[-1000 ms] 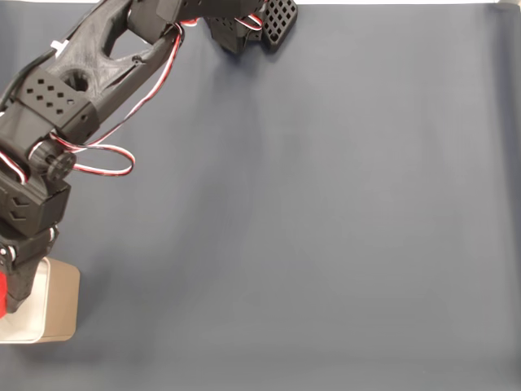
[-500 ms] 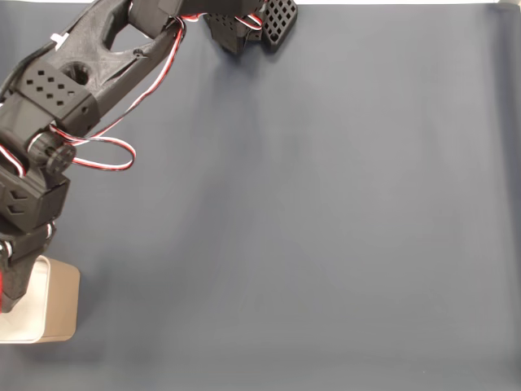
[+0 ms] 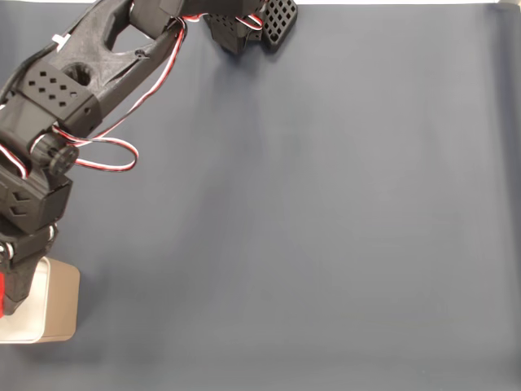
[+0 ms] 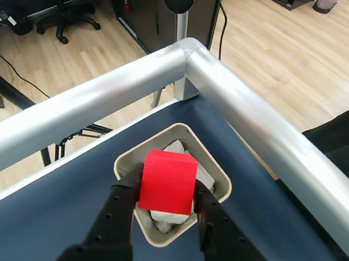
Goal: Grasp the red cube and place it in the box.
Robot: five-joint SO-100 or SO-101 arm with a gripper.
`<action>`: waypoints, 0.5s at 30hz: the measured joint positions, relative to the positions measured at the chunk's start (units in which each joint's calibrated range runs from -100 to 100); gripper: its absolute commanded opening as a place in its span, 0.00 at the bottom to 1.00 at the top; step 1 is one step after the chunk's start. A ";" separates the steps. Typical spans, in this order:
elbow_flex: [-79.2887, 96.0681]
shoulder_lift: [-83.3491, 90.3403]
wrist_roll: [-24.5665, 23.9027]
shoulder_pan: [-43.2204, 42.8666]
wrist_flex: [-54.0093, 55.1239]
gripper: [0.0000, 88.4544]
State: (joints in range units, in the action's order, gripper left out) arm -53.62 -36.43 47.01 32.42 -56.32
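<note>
The dark blue mat [image 3: 326, 228] spreads wide across the fixed view, bare cloth from edge to edge, and the black arm [image 3: 73, 98] sweeps down its left side from the top, red and white wires [image 3: 114, 155] looping off a joint. In the other view the silver rail [image 4: 255, 116] of the table frame bends round a corner, with wooden floor [image 4: 292, 43] beyond it. Tucked into that corner sits the box [image 4: 220, 177], beige rim, white lining showing inside; in the fixed view it is the pale container at the lower left edge [image 3: 61, 301], partly under the arm. Now the gripper [image 4: 167, 198]: it hangs directly above the box opening, black fingers [image 4: 121, 201] closed in on either side of the red cube [image 4: 168, 182], the pads pressed flush to its faces, so the cube is firmly clamped and held in the air over the lining. A sliver of red also peeks out at the far left edge of the fixed view [image 3: 2, 293]. By my read, this is the placing step, the carry done and the release not yet made. The next move calls for a short drop if wanted, then spreading the fingers cleanly so the cube falls inside the rim rather than clipping it.
</note>
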 measured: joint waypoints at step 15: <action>0.00 1.56 -0.39 -0.37 0.00 0.40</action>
State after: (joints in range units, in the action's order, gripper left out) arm -53.62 -34.87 46.62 32.05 -56.32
